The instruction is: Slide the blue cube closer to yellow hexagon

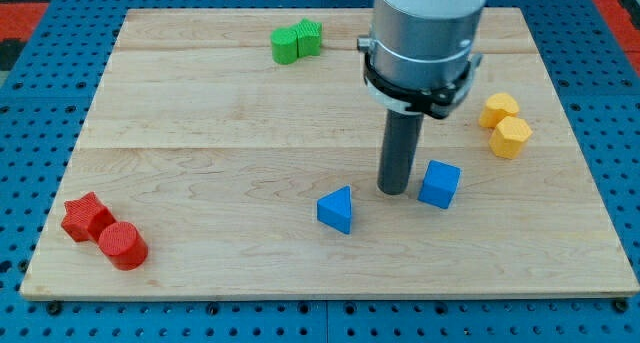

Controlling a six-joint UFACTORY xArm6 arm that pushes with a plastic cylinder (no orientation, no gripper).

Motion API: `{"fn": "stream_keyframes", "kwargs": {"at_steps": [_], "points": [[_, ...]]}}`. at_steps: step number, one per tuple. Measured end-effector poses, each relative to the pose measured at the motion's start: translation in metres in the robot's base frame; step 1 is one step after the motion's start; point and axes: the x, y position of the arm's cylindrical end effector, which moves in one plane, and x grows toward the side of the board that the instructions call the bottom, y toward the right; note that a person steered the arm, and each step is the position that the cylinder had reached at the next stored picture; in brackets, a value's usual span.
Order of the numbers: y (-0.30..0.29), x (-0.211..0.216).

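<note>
**Where everything sits on the board**

My tip [392,191] stands on the board [200,133] below its middle, just beside the blue cube [439,184], on that cube's left. The blue triangular block [336,210] lies near, to my tip's lower left. The yellow hexagon [511,137] lies up and to the right of the cube, touching another yellow block [498,110] above it. Two green blocks [296,41] touch near the top edge. At the bottom-left corner, the red star [86,216] touches the red cylinder [123,246] to its lower right.
</note>
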Motion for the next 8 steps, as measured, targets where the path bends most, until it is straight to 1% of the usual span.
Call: {"fn": "stream_keyframes", "kwargs": {"at_steps": [1,2,3,4,5,6,7,8], "points": [[0.049,-0.024],[0.094,-0.025],[0.035,-0.008],[0.038,0.028],[0.124,0.032],[0.143,0.027],[0.171,0.036],[0.239,0.021]]}}
